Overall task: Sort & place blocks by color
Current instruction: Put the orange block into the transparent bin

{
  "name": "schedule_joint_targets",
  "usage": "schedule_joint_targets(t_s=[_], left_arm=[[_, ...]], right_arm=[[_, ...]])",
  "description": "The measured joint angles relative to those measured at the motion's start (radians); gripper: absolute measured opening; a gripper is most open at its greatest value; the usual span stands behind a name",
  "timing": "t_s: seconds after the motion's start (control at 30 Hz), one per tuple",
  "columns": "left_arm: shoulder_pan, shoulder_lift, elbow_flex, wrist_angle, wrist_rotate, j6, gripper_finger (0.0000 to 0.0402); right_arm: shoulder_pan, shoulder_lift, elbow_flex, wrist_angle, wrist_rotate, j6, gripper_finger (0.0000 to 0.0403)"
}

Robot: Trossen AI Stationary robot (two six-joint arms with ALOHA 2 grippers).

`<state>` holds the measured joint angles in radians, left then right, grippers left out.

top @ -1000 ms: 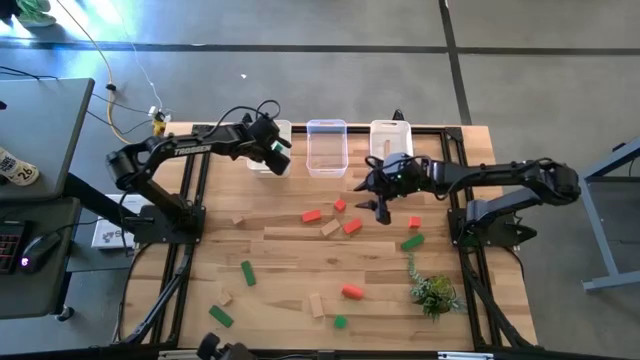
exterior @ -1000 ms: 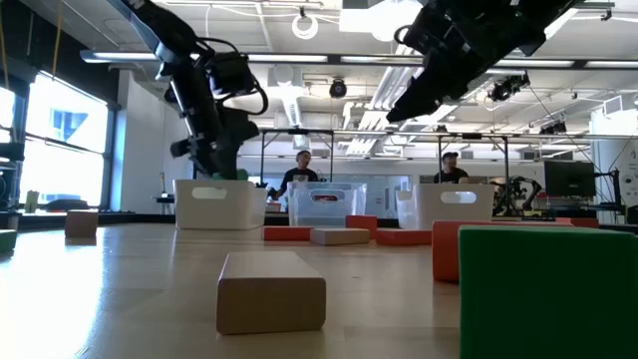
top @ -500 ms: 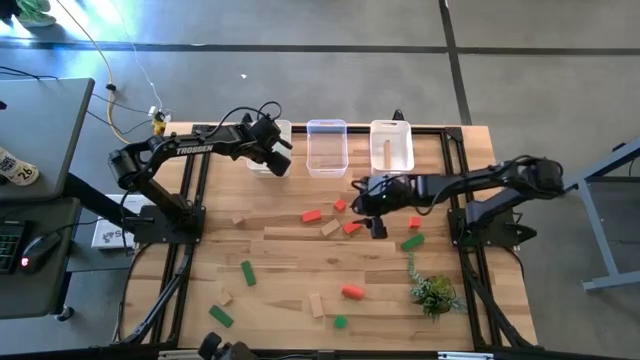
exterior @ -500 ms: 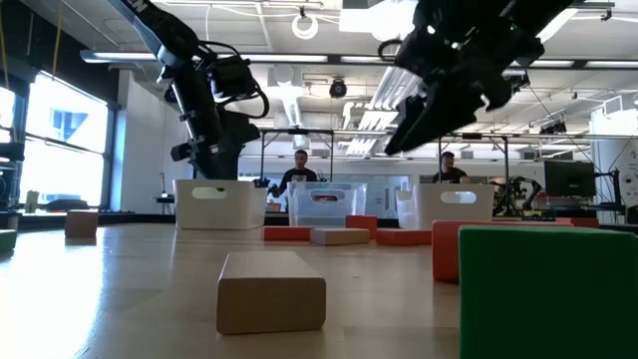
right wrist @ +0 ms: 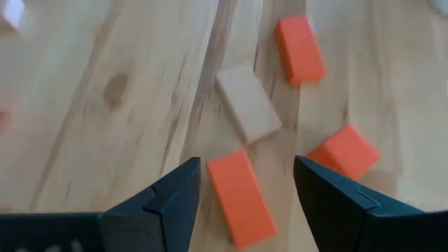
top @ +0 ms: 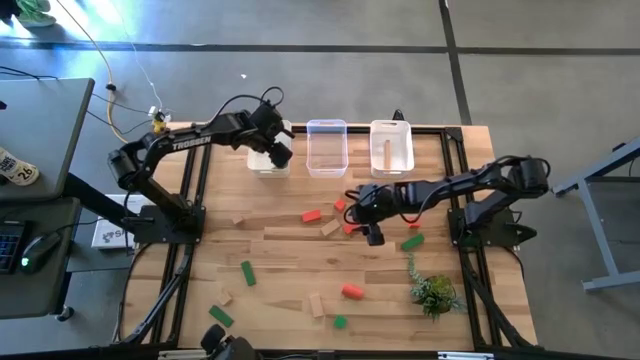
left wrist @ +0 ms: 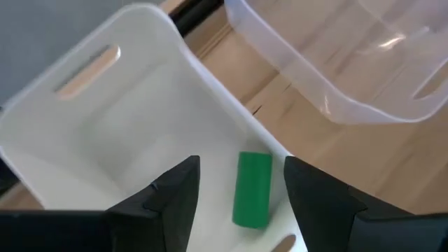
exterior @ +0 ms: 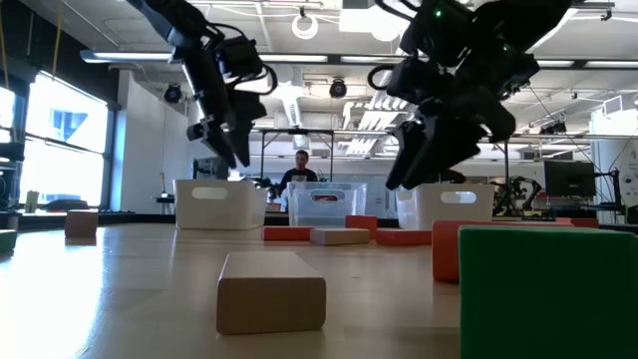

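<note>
My left gripper (top: 277, 152) (left wrist: 241, 164) hangs open over the left white bin (top: 260, 161). A green cylinder block (left wrist: 252, 189) lies on that bin's floor below the fingers, untouched. My right gripper (top: 367, 228) (right wrist: 246, 164) is open and hovers above a cluster of blocks: a red bar (right wrist: 240, 198) below its fingers, a wooden block (right wrist: 248, 105) and two more red blocks (right wrist: 299, 49) (right wrist: 344, 150). It stays clear of the table in the low view (exterior: 409, 170). Other green, red and wooden blocks lie scattered flat on the table.
A clear middle bin (top: 327, 148) and a right white bin (top: 391, 145) holding a wooden bar stand at the far edge. A small green plant (top: 433, 293) stands near the right near corner. Loose blocks include green (top: 247, 273), red (top: 352, 292) and wood (top: 316, 305). People show beyond the table.
My right gripper has shifted a little toward the table's near edge and has come down over the red blocks. My left gripper has risen a little above the left bin.
</note>
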<state>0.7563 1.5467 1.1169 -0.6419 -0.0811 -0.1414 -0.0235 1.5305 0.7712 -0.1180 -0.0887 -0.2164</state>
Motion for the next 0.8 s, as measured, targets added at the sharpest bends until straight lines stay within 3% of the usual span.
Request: schedule_joint_targets(t_s=[0.2, 0.8], left_arm=[[-0.021, -0.021, 0.077, -0.143, 0.0, 0.016, 0.0197], [-0.187, -0.158, 0.054, -0.471, -0.141, -0.054, 0.0193]], right_arm=[[0.0, 0.077, 0.0, 0.03, -0.016, -0.017, 0.0216], [0.0, 0.184, 0.002, 0.044, 0.015, 0.04, 0.0201]])
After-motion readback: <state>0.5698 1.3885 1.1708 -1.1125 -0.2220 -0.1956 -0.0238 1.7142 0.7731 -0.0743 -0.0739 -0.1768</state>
